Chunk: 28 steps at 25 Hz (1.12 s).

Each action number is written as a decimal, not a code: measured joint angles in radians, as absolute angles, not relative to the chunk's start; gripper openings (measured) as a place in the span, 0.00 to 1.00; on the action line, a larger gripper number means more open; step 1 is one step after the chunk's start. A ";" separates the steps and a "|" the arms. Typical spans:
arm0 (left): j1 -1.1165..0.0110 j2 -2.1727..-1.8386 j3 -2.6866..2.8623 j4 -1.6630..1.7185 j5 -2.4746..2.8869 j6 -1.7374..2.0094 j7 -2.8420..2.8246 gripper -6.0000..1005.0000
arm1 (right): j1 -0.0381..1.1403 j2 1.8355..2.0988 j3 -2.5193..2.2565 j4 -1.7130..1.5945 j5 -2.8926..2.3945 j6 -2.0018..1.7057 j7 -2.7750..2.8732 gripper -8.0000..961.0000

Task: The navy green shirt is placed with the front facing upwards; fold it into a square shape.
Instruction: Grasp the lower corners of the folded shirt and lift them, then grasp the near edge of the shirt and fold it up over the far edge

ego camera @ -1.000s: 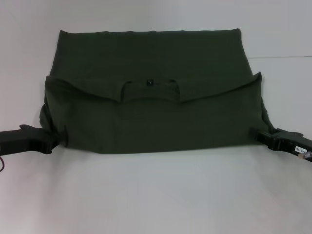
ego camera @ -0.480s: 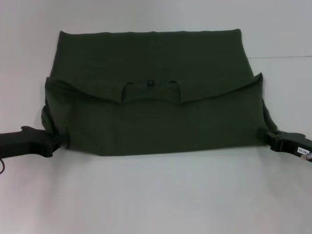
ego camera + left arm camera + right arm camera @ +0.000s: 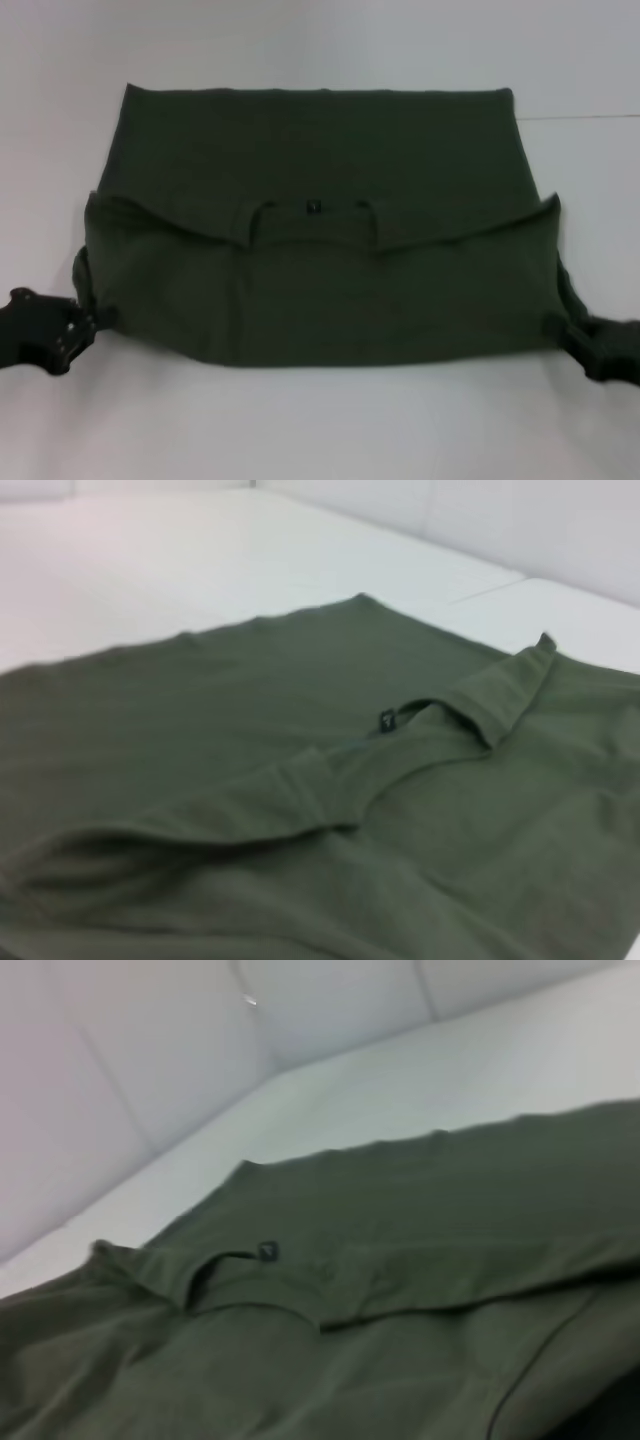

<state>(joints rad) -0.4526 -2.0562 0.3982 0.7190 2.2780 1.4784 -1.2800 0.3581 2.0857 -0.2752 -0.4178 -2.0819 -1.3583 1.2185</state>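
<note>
Since a second ago both grippers have slid down and outward in the head view and the whole navy green shirt (image 3: pixel 320 230) sits lower in the frame, near edge now closer to the robot, so it looks dragged toward the bottom of the frame. The shirt is spread on the white table (image 3: pixel 320 430), centre of the frame, already folded once: plain back panel in the upper half, a folded-over band with the collar (image 3: pixel 312 212) across the middle, no chest lettering showing. Its long axis runs left to right across the frame. Left gripper (image 3: pixel 78 330) is at the lower left, at the shirt's near-left corner; right gripper (image 3: pixel 572 338) at the lower right, at the near-right corner. Each touches the cloth edge and pinches it, with the fingers closed on the cloth. The wrist views show only shirt and collar, no fingers. Key relation: the shirt lies between the two grippers and stretches away toward the top of the frame, each arm equally near its own corner, so the next fold likely needs both corners moved together.
</note>
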 joint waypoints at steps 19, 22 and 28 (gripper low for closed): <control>-0.148 -2.125 0.315 0.991 2.296 1.910 -1.024 0.04 | 0.087 2.092 -0.214 -0.423 -2.140 -1.694 0.911 0.07; -0.142 -2.125 0.299 1.000 2.298 1.921 -1.021 0.04 | 0.084 2.094 -0.210 -0.417 -2.149 -1.690 0.909 0.07; -0.163 -2.119 0.288 0.985 2.302 1.930 -1.049 0.04 | 0.110 2.090 -0.199 -0.423 -2.146 -1.709 0.957 0.07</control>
<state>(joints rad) -0.1628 -2.1192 0.2882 0.9849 2.3021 1.9302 -1.0494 0.1097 2.0895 -0.1991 -0.4231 -2.1462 -1.7089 0.9567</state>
